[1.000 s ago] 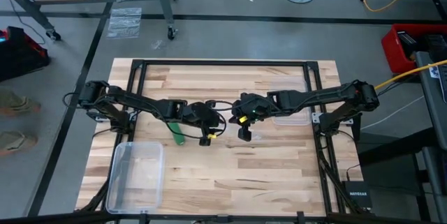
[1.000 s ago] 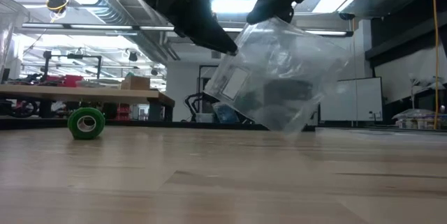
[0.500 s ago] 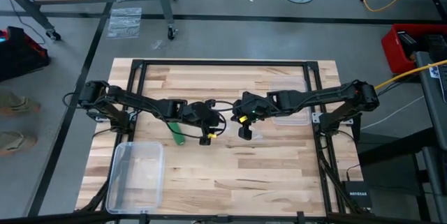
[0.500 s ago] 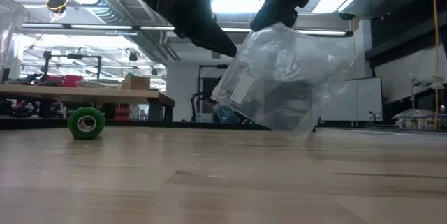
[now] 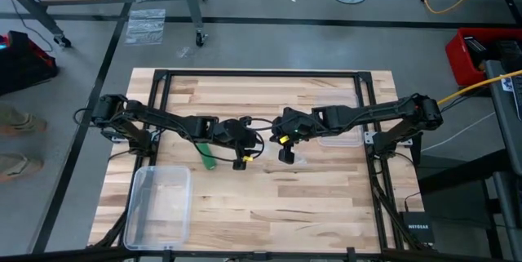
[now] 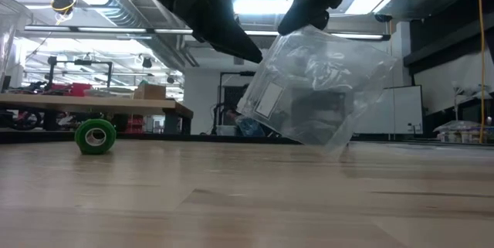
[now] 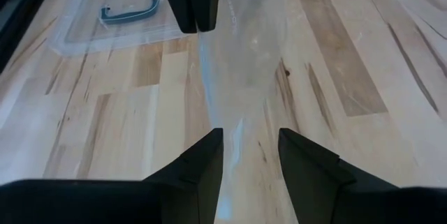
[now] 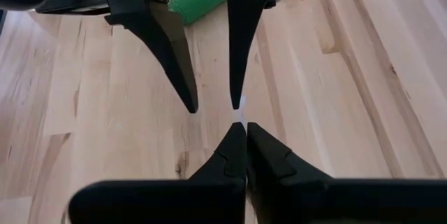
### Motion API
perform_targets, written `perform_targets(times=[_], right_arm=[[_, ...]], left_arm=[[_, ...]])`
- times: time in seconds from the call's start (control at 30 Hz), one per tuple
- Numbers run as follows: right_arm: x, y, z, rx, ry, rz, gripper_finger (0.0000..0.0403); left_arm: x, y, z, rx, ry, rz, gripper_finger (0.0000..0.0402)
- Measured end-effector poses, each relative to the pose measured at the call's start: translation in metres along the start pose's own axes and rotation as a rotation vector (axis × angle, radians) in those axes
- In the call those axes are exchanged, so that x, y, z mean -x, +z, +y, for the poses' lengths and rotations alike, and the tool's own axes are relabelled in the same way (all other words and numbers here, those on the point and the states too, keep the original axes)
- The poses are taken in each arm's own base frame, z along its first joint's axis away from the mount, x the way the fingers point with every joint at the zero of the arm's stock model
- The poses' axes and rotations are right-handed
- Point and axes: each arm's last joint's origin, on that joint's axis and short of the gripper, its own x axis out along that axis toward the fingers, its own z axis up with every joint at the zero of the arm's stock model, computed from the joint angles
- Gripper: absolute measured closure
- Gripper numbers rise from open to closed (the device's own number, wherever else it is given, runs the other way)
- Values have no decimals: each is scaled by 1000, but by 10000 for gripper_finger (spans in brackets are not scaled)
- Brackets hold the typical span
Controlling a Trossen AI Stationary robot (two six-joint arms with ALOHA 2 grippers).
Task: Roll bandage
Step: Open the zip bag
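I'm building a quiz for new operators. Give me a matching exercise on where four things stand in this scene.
Things:
1. bandage
2. plastic bag
3. plastic box
4. left end effector

States:
A. open, facing the bag
B. pinched at its top by the shut right end effector
C. a green roll resting on the table
D. on the table's corner, on the left arm's side

Pairs: 1-C, 2-B, 3-D, 4-A
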Motion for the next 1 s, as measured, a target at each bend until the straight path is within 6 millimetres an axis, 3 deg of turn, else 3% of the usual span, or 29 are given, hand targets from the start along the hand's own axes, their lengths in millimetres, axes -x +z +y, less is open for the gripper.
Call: perform_targets(times=[1.0], right_arm=[[0,1,0,-1,3,-14,401]], left_arm=[[0,-2,0,15,-3,25,271]])
